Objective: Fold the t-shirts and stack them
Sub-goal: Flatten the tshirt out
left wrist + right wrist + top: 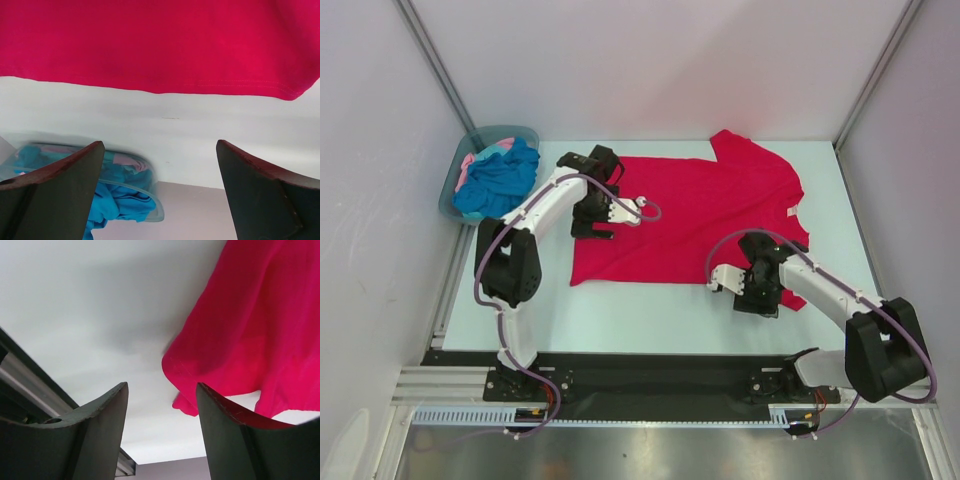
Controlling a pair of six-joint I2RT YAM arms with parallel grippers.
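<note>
Left end effector (159,150): two dark, smooth, wedge-shaped fingers are spread wide with nothing between them. The frame's lower edge cuts off everything but their tips.
Right end effector (161,390): its dark, curved fingers are parted by a narrower gap and pinch nothing. Their bases are cut off too.
Crimson t-shirt (700,215): soft matt knit lies mostly flat across the middle of the desk (650,315), neck to the right and hem to the left. The left end effector sits over the hem side. The right one sits at the near right corner, where its arm hides the sleeve. A stitched hem line shows in the left wrist view.
Turquoise t-shirt (500,180): a crumpled heap in the tub (455,205) at the desk's far left corner. Its outline cannot be made out.
Pink t-shirt (470,160): only a pale sliver shows beside the turquoise cloth.
Tub: grey-teal plastic with rounded corners. It is blurred and half hidden behind a finger in the left wrist view.
Desk: pale, smooth and matt.
</note>
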